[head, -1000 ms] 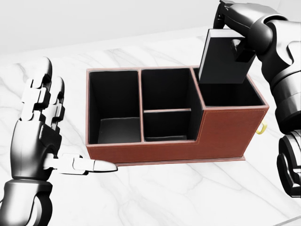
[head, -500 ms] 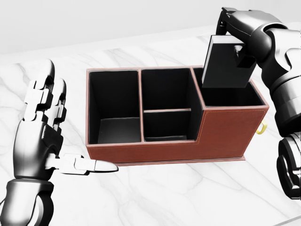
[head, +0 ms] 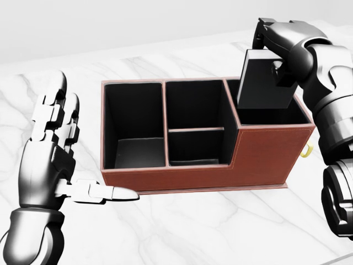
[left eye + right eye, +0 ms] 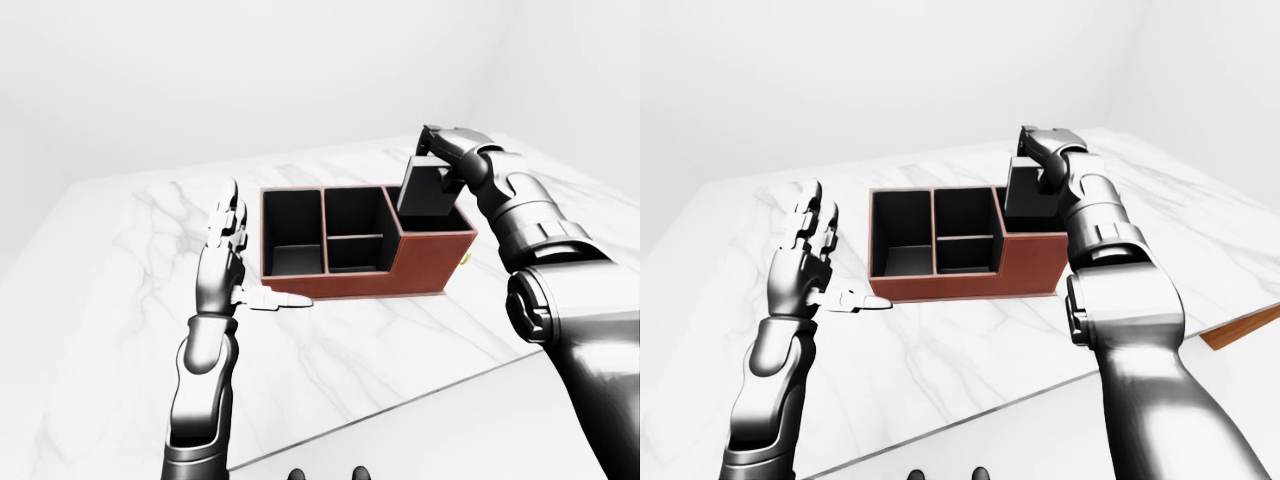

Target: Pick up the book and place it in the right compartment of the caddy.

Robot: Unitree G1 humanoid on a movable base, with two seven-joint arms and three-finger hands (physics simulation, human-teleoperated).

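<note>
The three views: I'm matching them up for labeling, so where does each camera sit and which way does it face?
Head view: on the head, looking steeply down at the caddy; left hand and right hand holding the book.
Left-eye view: head-mounted, wider, taking in the marble table and both arms.
Right-eye view: its twin, shifted sideways.
All share caddy, book, hands.

Head view looks steeply down, close on the caddy (image 3: 209, 138), while both eye views sit farther off, taking in the whole marble table (image 4: 120, 300) and both arms, sharing that same caddy from slightly offset sides.
</note>
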